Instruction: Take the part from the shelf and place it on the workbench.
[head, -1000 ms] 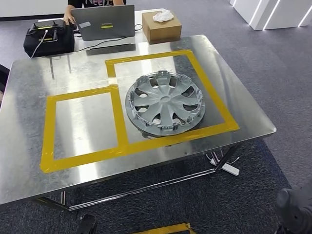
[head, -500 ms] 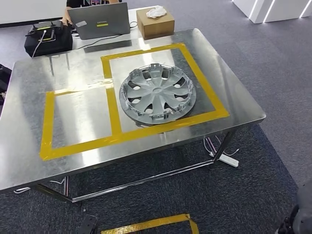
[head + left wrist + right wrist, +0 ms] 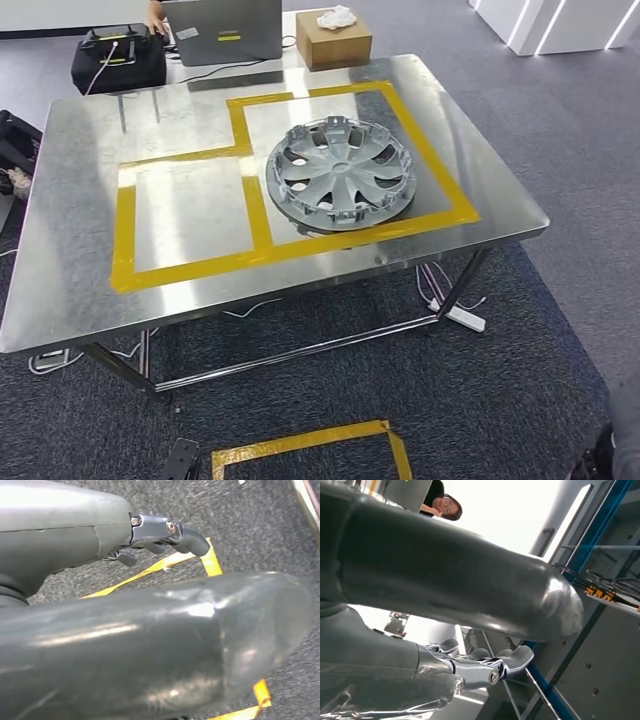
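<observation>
So there's one part (image 3: 340, 173) here, a grey plastic wheel cover with a ring of curved spokes and open slots between them, small clips sticking up round its rim. It's lying flat on the bench (image 3: 68, 240), inside the bigger of two yellow tape rectangles (image 3: 453, 195), over toward the right edge and nearer the front side. The smaller taped rectangle (image 3: 121, 240) sits just beside it toward the left edge, sharing one tape strip.

Count of the other stuff past the far edge of the bench: one laptop (image 3: 226, 28), one black bag (image 3: 117, 62) with a white cable, one cardboard box (image 3: 333, 42) with a white crumpled thing on top. A person's hand (image 3: 157, 14) rests by the laptop. One more yellow tape outline (image 3: 309, 445) on the carpet in front of the bench.

My left hand (image 3: 151, 535) hangs over the carpet holding nothing, fingers loosely extended and apart from the thumb. My right hand (image 3: 478, 665) is the same deal, fingers stretched out, nothing in them.
</observation>
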